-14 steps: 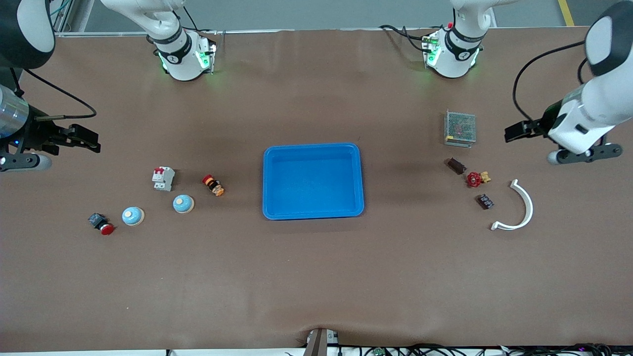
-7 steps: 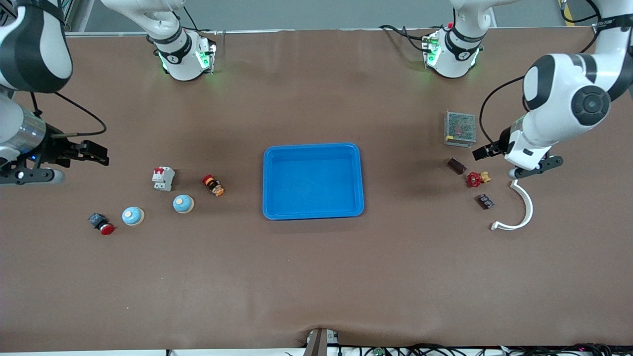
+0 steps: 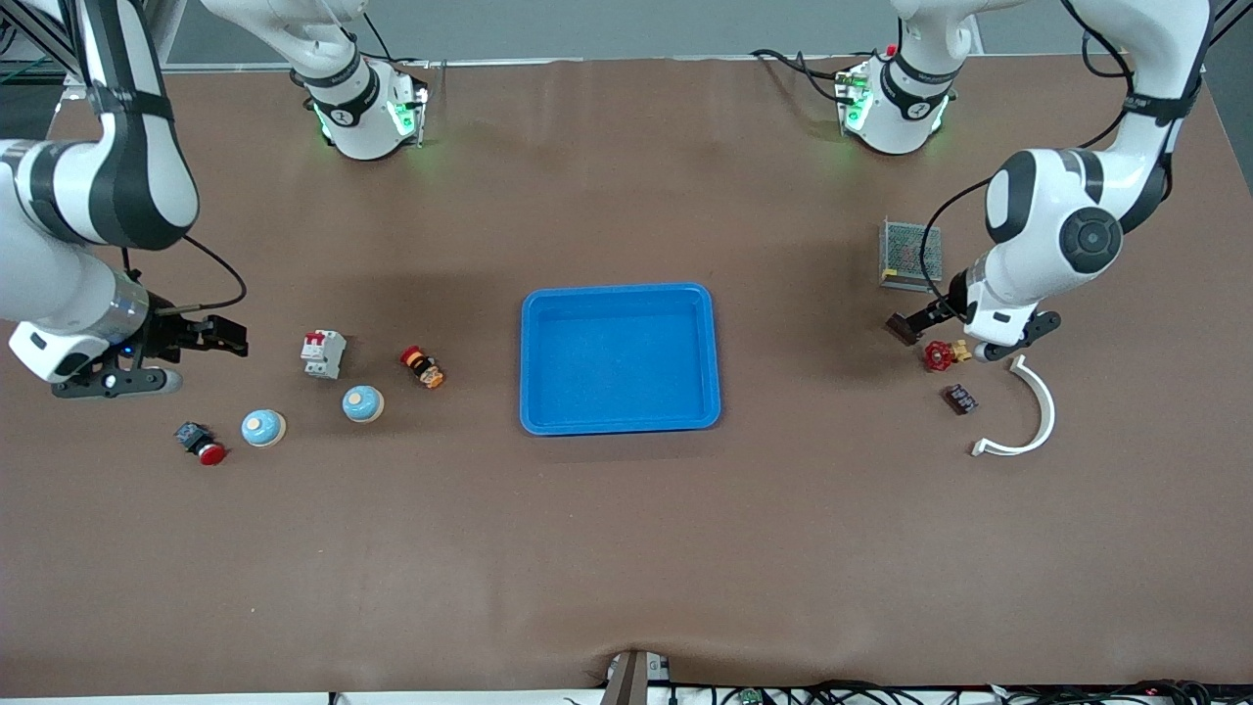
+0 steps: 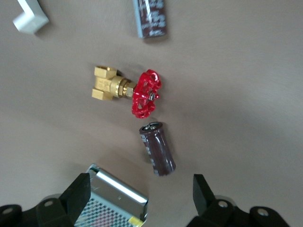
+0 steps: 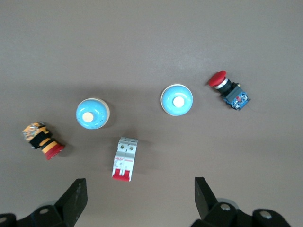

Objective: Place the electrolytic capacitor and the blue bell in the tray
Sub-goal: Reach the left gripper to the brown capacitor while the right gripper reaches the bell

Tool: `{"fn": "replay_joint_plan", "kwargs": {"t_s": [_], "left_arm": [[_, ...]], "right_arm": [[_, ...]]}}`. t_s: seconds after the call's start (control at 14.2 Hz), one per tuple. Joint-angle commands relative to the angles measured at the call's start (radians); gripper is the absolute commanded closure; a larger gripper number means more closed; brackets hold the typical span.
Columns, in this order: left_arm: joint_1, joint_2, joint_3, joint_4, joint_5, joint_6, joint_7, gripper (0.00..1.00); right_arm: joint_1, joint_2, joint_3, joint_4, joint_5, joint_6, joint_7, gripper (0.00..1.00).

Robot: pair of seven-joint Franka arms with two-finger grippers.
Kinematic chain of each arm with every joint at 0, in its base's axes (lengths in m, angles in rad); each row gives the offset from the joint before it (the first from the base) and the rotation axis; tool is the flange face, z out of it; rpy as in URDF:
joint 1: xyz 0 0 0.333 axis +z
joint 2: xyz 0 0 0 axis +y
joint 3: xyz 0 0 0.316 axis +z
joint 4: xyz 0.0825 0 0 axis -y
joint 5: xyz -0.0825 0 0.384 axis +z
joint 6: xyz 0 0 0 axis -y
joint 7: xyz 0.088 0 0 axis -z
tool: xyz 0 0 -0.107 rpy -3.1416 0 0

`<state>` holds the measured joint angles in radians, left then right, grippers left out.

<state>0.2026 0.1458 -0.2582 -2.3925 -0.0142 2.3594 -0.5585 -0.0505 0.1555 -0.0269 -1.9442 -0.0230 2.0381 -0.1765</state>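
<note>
Inventory, near to far from front cam:
- Bells [image 3: 263, 428] x2, blue, domes up, twd right arm's end; 2nd [image 3: 363, 403] a bit farther.
- Tray [image 3: 620, 423] x1, table centre, nothing in it.
- Capacitor [image 4: 157, 148] x1, dark cylinder lying flat twd left arm's end, long axis running valve wheel [image 4: 146, 93] to mesh box [image 3: 910, 254].
- Left gripper [image 4: 141, 195]: over capacitor, fingers spread, holding nothing.
- Right gripper [image 5: 140, 197]: over table by breaker [image 5: 124, 158], fingers spread, holding nothing.

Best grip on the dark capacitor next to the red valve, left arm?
Probably come straight down and pinch the electrolytic capacitor mid-body, across its round sides. It lies flat, a short cylinder, its metal end close to the red valve, so stay off that end. The left gripper is open above it.
</note>
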Motion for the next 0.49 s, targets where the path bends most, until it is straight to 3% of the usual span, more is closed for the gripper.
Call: {"fn": "replay_joint_plan", "kwargs": {"t_s": [0.0, 0.21, 0.42], "left_arm": [[0.011, 0.049, -0.006, 0.001, -0.013, 0.047, -0.041, 0.17], [0.011, 0.112, -0.006, 0.003, -0.013, 0.107, -0.101, 0.23], [0.004, 0.147, -0.007, 0.004, -0.013, 0.144, -0.139, 0.27]], "right_arm": [[-0.012, 0.067, 0.008, 0.005, 0.020, 0.077, -0.079, 0.00], [-0.023, 0.160, 0.008, 0.014, 0.021, 0.197, -0.210, 0.00], [-0.040, 0.222, 0.008, 0.042, 0.021, 0.229, -0.326, 0.00]]}}
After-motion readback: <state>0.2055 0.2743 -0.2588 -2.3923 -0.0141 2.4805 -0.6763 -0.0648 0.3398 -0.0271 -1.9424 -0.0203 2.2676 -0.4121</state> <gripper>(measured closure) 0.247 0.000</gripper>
